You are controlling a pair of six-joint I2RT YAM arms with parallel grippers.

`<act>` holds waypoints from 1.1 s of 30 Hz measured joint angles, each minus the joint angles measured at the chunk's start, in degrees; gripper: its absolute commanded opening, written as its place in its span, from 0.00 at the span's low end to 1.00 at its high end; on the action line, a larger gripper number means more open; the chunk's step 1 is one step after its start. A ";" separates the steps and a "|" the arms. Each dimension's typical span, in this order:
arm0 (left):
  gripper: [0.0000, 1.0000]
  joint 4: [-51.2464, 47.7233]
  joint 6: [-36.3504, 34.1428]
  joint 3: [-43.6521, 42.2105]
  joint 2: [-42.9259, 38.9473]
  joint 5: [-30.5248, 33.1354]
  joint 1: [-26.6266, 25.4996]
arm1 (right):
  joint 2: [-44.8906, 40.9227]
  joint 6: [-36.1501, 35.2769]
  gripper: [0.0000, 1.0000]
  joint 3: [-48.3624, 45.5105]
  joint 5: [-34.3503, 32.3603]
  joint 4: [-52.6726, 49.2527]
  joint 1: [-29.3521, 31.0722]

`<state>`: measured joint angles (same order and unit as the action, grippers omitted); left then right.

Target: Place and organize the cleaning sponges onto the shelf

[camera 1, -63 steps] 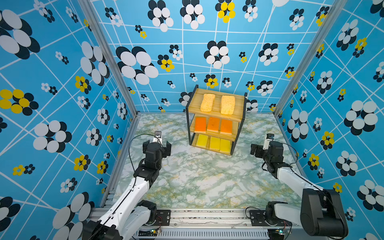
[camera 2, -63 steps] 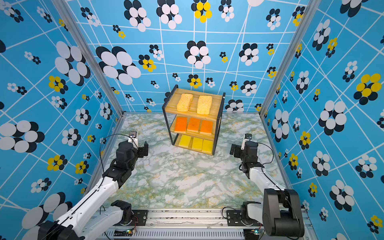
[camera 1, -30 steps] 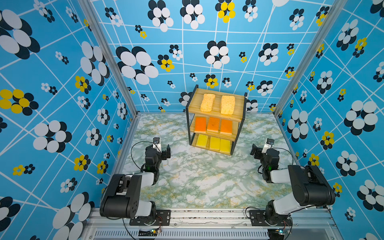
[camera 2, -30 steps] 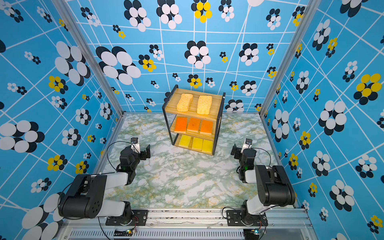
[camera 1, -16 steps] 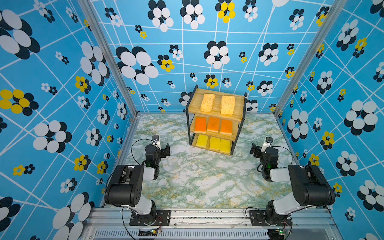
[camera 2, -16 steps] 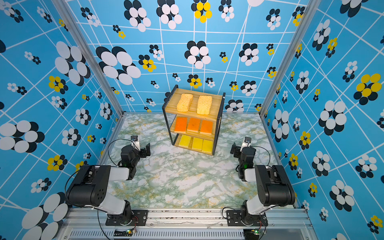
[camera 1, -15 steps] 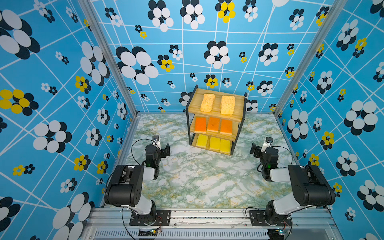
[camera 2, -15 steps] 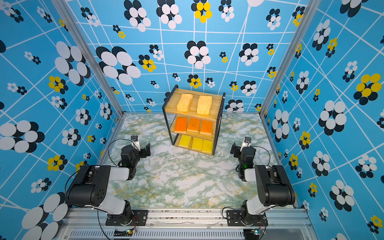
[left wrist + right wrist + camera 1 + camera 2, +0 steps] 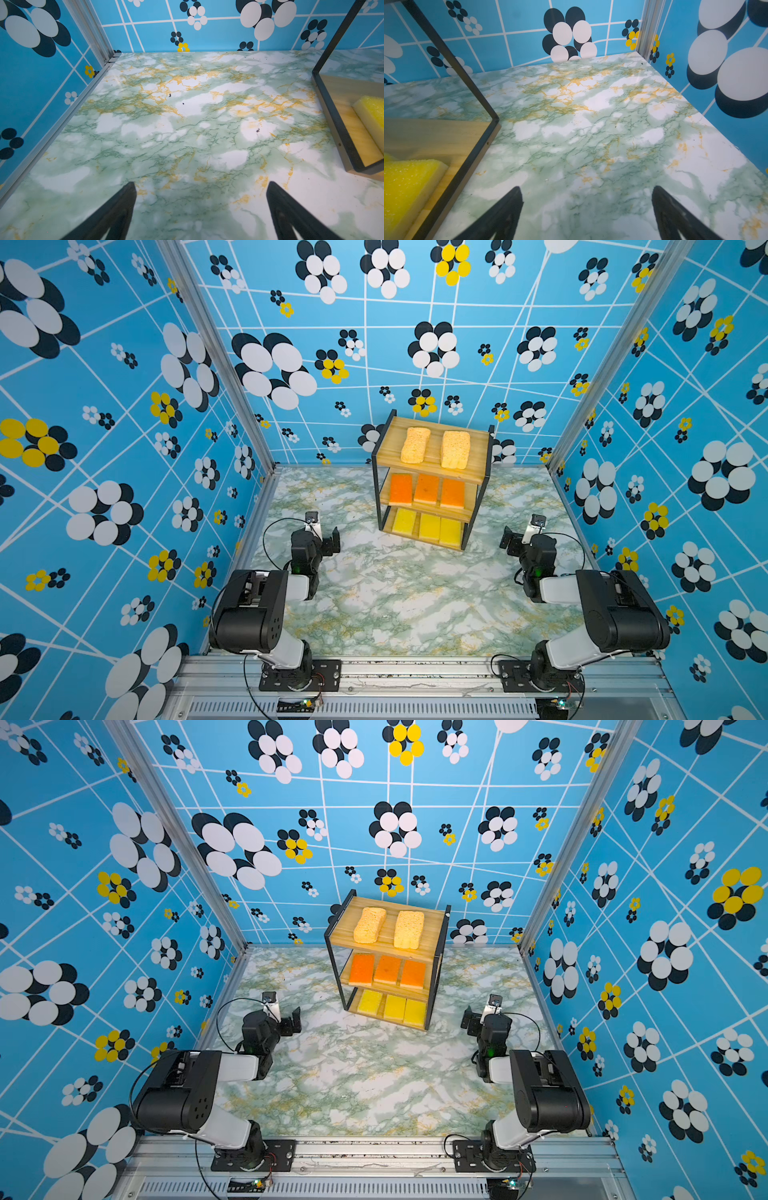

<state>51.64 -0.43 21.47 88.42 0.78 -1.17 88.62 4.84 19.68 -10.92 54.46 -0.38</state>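
Left pincer [image 9: 201, 184] spread empty, sponges [image 9: 427, 488] on shelf [image 9: 435, 439]

No legible text, labels, brands or numbers anywhere; walls carry only flower pattern.

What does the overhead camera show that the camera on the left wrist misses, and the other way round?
Only overhead: the whole shelf, tan sponges on its top tier, orange sponges on the middle one, and the right arm. Only the left wrist: a close look into the open, empty left gripper, and dark specks on the table. Both: the marble table, the shelf's bottom tier and a yellow sponge there.
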 measured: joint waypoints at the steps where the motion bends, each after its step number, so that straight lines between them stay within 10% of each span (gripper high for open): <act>1: 0.99 0.00 0.00 0.00 0.00 -0.07 0.00 | 0.00 0.00 0.99 0.00 0.00 0.02 0.00; 18: 0.99 -19.32 2.73 5.57 -29.99 -3.89 -14.58 | 0.00 0.00 0.99 0.00 -0.20 0.00 0.00; 33: 0.99 -18.40 9.86 10.86 -15.23 2.97 -30.05 | 0.00 0.00 0.99 0.00 -0.20 0.00 0.00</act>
<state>33.23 9.43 32.34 73.19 3.75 -31.22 88.62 4.84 19.68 -11.11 54.46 -0.38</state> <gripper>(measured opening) 0.990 0.992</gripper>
